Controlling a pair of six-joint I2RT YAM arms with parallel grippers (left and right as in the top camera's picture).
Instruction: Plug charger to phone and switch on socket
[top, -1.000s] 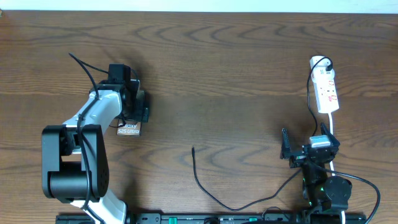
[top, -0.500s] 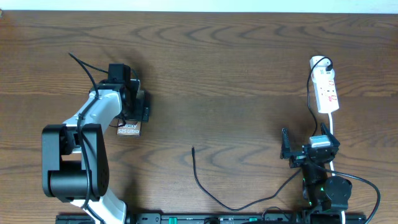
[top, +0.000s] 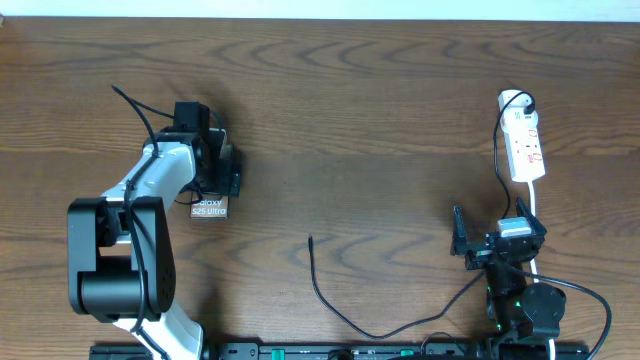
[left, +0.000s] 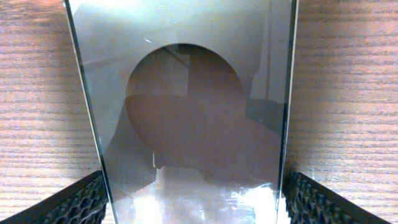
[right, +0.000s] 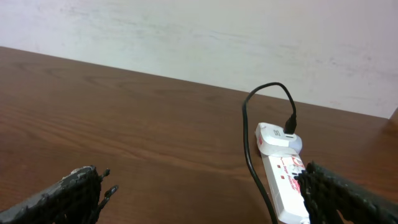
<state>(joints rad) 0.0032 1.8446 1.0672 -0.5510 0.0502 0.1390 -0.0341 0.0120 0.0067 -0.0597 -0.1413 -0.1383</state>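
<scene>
Where the table (top: 350, 120) runs nearest the arm bases: the charger (top: 322, 292) loops along the front edge and passes behind your right arm.
Plug tip (top: 310, 239): bare on the wood at mid-table, pointing away from you, well apart from both arms.
Right pincer (top: 498, 235): you have its fingers spread wide, with nothing between them; it faces the far edge, well above the wood.
In its way: the socket's white cord (top: 533, 195) and the thin charger lead run side by side just ahead of it.
Left pincer (top: 213, 185): clamped on the phone (top: 208, 208); in the wrist view its fingers (left: 87, 202) press both long edges of the glass.
Phone: on the left half of the table, with its lettered end showing beyond the pincer on the side nearer you.
Beside it: the left arm's own black cable (top: 130, 105) arcs out to the left.
Socket (top: 526, 150): lies lengthwise at the right, beyond your right pincer.
Adapter (top: 513, 100): white, seated at the socket's far end, the black lead arching out of it.
Open room: bare wood spans the middle from the plug tip to the far edge.
Far edge: a pale wall rises behind it, just past the adapter.
</scene>
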